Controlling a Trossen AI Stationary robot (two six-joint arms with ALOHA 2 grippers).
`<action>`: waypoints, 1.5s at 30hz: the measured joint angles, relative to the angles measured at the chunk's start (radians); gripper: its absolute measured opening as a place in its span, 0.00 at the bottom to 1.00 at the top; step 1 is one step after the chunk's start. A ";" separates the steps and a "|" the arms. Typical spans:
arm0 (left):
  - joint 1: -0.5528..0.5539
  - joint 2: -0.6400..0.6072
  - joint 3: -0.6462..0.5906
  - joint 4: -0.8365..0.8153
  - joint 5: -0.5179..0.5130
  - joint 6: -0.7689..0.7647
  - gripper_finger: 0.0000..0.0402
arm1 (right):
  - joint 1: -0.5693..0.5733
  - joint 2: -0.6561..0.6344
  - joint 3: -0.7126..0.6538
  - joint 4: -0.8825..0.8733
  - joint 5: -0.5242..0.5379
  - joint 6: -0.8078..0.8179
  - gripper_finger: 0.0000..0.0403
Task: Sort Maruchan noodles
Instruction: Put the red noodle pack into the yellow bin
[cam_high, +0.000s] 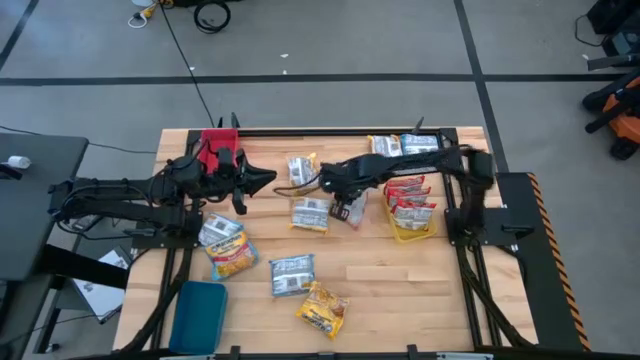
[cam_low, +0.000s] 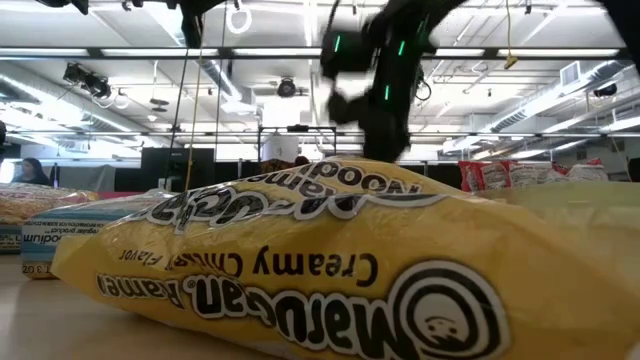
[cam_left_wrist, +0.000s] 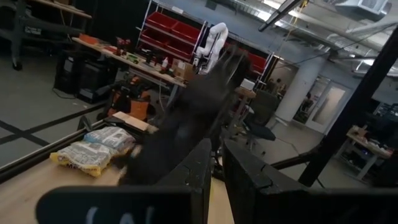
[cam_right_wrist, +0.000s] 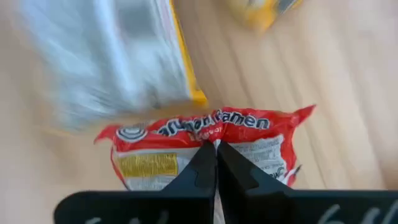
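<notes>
1. Right gripper (cam_high: 349, 210) sits mid-table, fingers (cam_right_wrist: 205, 163) clenched together, tips against a red-edged packet (cam_right_wrist: 208, 149). That packet hangs clear of the wood, pinched between the tips.
2. Just beside the right gripper: a yellow-edged packet (cam_high: 309, 214) on the side toward the left arm. On its other side, a yellow tray (cam_high: 412, 232) holding red packets (cam_high: 410, 199).
3. Beyond the right gripper, toward the far rail (cam_high: 330, 131), more packets (cam_high: 405, 146) lie at the table edge.
4. Open wood: the near strip of the table (cam_high: 400, 290) below the right gripper, bare except for a blue-edged packet (cam_high: 292, 274) and a yellow packet (cam_high: 322, 308).
5. Left gripper (cam_high: 265, 180) is held off to the side, close to a red tray (cam_high: 216, 148); its fingers (cam_left_wrist: 198, 169) stand nearly together, nothing between them.
6. Below the left arm lie two packets (cam_high: 226, 245); a blue tray (cam_high: 198, 315) sits at the near corner.
7. Hard to read: the low view is mostly filled by one yellow packet (cam_low: 330, 270); the left wrist view shows a blurred dark arm (cam_left_wrist: 186, 118).
8. Packets are crinkled glossy plastic, flat rectangles; table is pale planked wood.
</notes>
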 joint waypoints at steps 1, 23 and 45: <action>0.000 0.000 0.000 -0.006 0.002 0.006 0.11 | 0.015 -0.048 0.001 -0.009 0.009 0.059 0.02; 0.045 0.000 0.000 0.011 -0.079 0.081 0.11 | 0.313 -1.103 -0.109 0.013 -0.041 0.472 0.02; 0.027 0.275 0.001 0.428 -0.126 -0.371 0.14 | 0.259 -1.194 -0.472 0.618 0.051 -0.152 0.01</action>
